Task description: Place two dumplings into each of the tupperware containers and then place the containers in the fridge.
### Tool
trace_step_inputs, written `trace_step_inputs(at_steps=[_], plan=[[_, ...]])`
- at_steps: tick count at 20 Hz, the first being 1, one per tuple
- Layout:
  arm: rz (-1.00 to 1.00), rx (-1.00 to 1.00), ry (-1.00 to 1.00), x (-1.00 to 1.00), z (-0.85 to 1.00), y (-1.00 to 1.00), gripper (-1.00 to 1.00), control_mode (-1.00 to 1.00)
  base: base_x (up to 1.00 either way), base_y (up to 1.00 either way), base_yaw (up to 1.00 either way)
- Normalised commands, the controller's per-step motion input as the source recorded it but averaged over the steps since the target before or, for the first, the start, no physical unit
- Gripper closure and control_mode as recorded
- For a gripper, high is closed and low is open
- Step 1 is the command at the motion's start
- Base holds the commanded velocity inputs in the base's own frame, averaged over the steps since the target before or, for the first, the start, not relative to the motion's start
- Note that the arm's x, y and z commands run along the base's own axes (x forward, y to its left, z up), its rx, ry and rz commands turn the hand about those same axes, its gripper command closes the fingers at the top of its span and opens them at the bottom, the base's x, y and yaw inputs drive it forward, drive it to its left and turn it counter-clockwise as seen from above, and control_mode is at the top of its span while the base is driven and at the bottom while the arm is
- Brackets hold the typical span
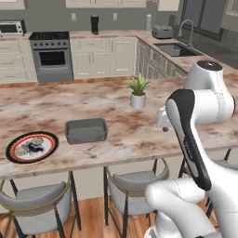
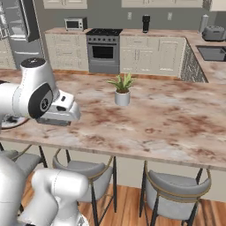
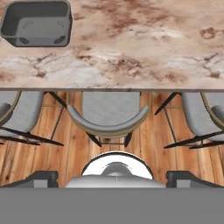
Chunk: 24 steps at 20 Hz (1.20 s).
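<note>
Gripper [image 3: 112, 177] spread, likely empty | tub [image 1: 86, 130] inside counter [image 1: 139, 135] edge

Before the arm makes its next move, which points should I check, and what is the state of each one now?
1. Tool open and holding nothing: ok, the fingers stand wide apart.
2. Tupperware container upright on the counter and empty: ok.
3. Dumplings ready on the plate with the black-and-red rim: pale lumps lie there; how many, cannot tell.
4. Tool placed above the dumplings: not ok; the hand view looks down at the counter edge and a chair.
5. Potted plant away from the container and the plate: ok, it stands apart, further back.
</note>
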Motion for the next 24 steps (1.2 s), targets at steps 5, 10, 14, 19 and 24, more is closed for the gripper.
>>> trace_step_inputs(at_steps=[5, 10, 14, 19, 24], plan=[[0.00, 0.00, 0.00, 0.00, 0.00, 0.00, -1.00, 1.00, -0.12, 0.95, 0.00], [0.00, 0.00, 0.00, 0.00, 0.00, 0.00, -1.00, 1.00, -0.02, 1.00, 0.00], [0.00, 0.00, 0.00, 0.00, 0.00, 0.00, -1.00, 1.00, -0.17, 1.00, 0.00], [0.00, 0.00, 0.00, 0.00, 0.00, 0.00, -1.00, 1.00, -0.01, 0.94, 0.00], [0.00, 0.00, 0.00, 0.00, 0.00, 0.00, -1.00, 1.00, 0.28, 0.18, 0.00]])
